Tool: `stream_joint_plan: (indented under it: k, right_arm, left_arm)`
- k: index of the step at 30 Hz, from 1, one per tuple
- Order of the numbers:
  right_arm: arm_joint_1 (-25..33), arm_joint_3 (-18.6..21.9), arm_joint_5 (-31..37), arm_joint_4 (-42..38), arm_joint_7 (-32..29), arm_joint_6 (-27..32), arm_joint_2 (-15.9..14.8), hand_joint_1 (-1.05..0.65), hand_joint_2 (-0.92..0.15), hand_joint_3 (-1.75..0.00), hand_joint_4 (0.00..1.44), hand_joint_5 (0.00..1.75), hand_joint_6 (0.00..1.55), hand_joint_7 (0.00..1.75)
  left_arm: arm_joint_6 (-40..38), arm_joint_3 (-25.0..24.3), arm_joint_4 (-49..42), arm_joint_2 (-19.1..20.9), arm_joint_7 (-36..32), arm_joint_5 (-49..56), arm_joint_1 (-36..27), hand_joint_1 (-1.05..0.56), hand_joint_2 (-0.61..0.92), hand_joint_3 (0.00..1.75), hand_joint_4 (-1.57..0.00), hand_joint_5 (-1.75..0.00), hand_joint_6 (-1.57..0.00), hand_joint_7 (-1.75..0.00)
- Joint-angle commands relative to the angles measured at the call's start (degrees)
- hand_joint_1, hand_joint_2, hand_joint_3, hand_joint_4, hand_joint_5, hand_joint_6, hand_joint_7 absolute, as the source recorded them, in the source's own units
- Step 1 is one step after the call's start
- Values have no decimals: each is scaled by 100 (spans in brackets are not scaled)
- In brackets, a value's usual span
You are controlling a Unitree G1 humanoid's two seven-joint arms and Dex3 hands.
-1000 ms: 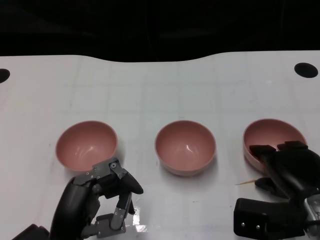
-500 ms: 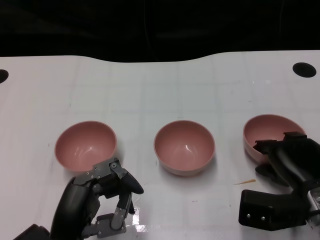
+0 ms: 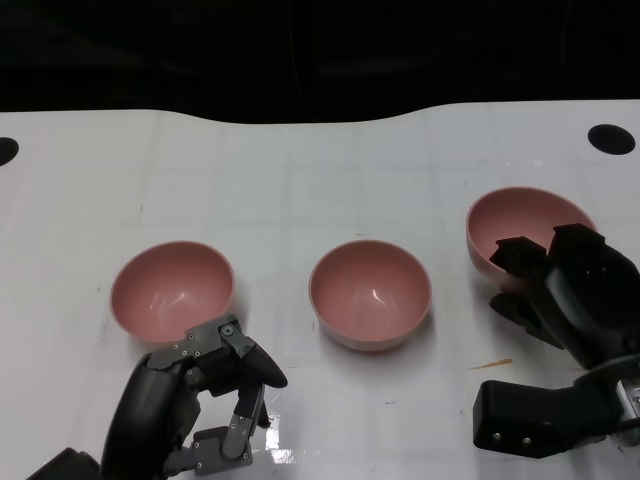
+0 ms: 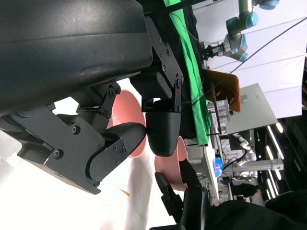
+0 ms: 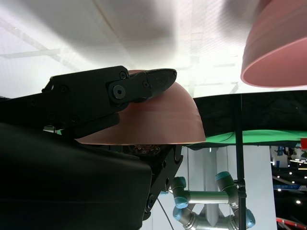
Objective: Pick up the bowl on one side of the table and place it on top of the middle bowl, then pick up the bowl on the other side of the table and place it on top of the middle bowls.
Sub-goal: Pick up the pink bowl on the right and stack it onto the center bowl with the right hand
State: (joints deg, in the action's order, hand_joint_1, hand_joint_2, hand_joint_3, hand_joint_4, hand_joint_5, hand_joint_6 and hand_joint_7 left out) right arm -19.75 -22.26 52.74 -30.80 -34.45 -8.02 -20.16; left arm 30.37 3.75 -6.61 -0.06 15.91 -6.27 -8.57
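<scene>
Three pink bowls are in the head view. The left bowl [image 3: 172,287] and the middle bowl [image 3: 370,294] stand on the white table [image 3: 300,180]. My right hand [image 3: 572,295] holds the right bowl [image 3: 515,225], lifted and tilted, with fingers over its near rim. The right wrist view shows that held bowl [image 5: 158,120] under a finger [image 5: 120,88], with the middle bowl [image 5: 278,52] beyond. My left hand [image 3: 200,400] hovers just in front of the left bowl, fingers curled, holding nothing. In the left wrist view its fingers [image 4: 144,129] are curled before a pink bowl [image 4: 127,120].
A small orange sliver [image 3: 491,364] lies on the table in front of the right bowl's former spot. Black round holes sit at the table's far right [image 3: 611,139] and far left [image 3: 6,150]. A dark edge bounds the table's back.
My right hand has closed on the right bowl and raised it off the table, moving it up and slightly left. The left hand and the other two bowls have stayed put.
</scene>
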Motion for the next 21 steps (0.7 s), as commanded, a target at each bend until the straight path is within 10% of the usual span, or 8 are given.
stream_joint_plan:
  k: [1, 2, 5, 6, 21]
  right_arm:
    - [-4, 45, -88, -15, -98, -1, -112, -23, -91, -4, 97, 175, 84, 131]
    - [-5, 79, -121, 186, -175, -88, -87, -23, -91, -4, 97, 175, 84, 131]
    - [-136, 70, -457, 1332, 93, -694, 42, -19, -42, -113, 99, 175, 77, 170]
    - [-197, 26, -502, 1481, 180, -849, 49, -20, -37, -124, 99, 175, 77, 170]
    - [-468, -139, -527, 1434, 715, -1290, 468, -13, -13, -154, 103, 175, 82, 174]
  left_arm:
    - [7, -25, 32, 37, -54, 14, -24, -18, 43, 122, -81, -166, -80, -133]
    - [7, -26, 28, 34, -60, 18, -20, -18, 43, 122, -81, -166, -80, -133]
    - [-29, -25, 0, 29, -96, 57, 17, -18, 43, 124, -81, -167, -81, -132]
    - [-36, -23, -6, 31, -110, 76, 27, -18, 43, 125, -81, -167, -81, -132]
    - [5, -50, -99, 31, -104, 71, 57, -16, 43, 126, -80, -166, -81, -130]
